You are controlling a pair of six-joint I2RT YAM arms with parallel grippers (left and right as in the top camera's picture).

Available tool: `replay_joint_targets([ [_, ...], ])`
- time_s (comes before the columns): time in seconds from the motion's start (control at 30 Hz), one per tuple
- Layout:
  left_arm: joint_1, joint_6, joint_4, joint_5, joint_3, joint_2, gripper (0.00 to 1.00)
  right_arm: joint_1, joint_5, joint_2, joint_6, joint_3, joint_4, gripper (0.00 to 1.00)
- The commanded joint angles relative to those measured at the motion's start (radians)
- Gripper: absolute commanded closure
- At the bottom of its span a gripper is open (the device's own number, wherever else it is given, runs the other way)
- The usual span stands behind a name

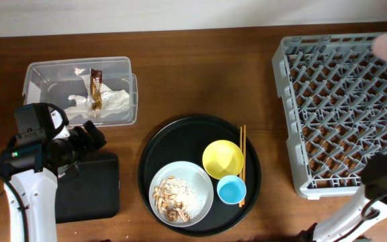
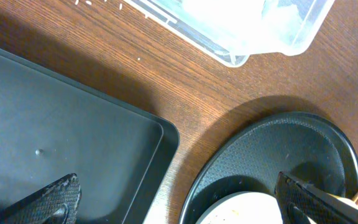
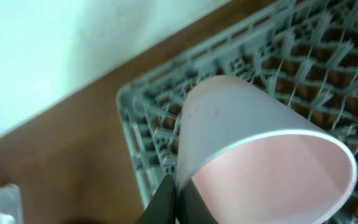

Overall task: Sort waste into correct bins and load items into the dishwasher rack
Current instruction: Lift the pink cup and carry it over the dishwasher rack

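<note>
Under my right hand (image 3: 173, 202): the dishwasher rack (image 3: 135, 112), its corner and lattice directly below. The hand is pinched narrow on the wall of the small pink cup (image 3: 253, 143), one finger inside the rim and one outside. The cup hangs tilted, its mouth facing back toward the wrist, and touches no part of the rack.

Step in hand, as I judge it: set the cup into the rack.
- Lower it inside the raised side, not onto the rim.
- Turn the mouth downward so the rim lands flat on the grid rather than catching on a lattice rib.
- Let go only once it rests. A rim pinch is thin, and a tilted release would likely roll the cup.

My left hand (image 2: 182, 199) is spread wide and holds nothing. Beneath its left finger lies the black tray (image 2: 61, 124); beneath its right finger, the edge of the round black tray (image 2: 303, 143), with bare desk (image 2: 185, 81) ahead.

What each view adds:
- The right wrist view alone shows the grip and the cup's tilt. From overhead the cup is only a pink blur at the rack's far corner.
- Only the overhead view shows what is left. The napkin (image 1: 113, 101) and wrapper (image 1: 96, 87) lie in the clear tub (image 1: 35, 74). The yellow bowl (image 1: 222, 158), blue cup (image 1: 232, 189), chopsticks (image 1: 242, 161) and plate (image 1: 197, 176) with food scraps (image 1: 173, 198) are all on the round tray, well off to my right hand's left.
- The left wrist view shows only a corner of the tub and an edge of the plate.
</note>
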Motion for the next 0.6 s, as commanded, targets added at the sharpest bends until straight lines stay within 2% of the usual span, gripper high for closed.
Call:
replay_joint_targets([
  [0.0, 0.005, -0.013, -0.001, -0.004, 0.016, -0.013, 0.01, -0.111, -0.341, 0.097, -0.061, 0.011, 0.072, 0.96],
  [0.1, 0.005, -0.013, -0.001, -0.004, 0.016, -0.013, 0.01, -0.188, -0.533, 0.189, -0.127, 0.011, 0.139, 0.96],
  [0.33, 0.005, -0.013, -0.001, -0.004, 0.016, -0.013, 0.01, -0.279, -0.964, 0.427, -0.127, 0.011, 0.296, 0.96],
  [0.43, 0.005, -0.013, -0.001, -0.004, 0.016, -0.013, 0.01, -0.278, -1.010, 0.493, -0.127, 0.011, 0.309, 0.96],
  [0.57, 0.005, -0.013, -0.001, -0.004, 0.016, -0.013, 0.01, -0.278, -0.941, 0.535, -0.126, 0.011, 0.291, 0.96],
])
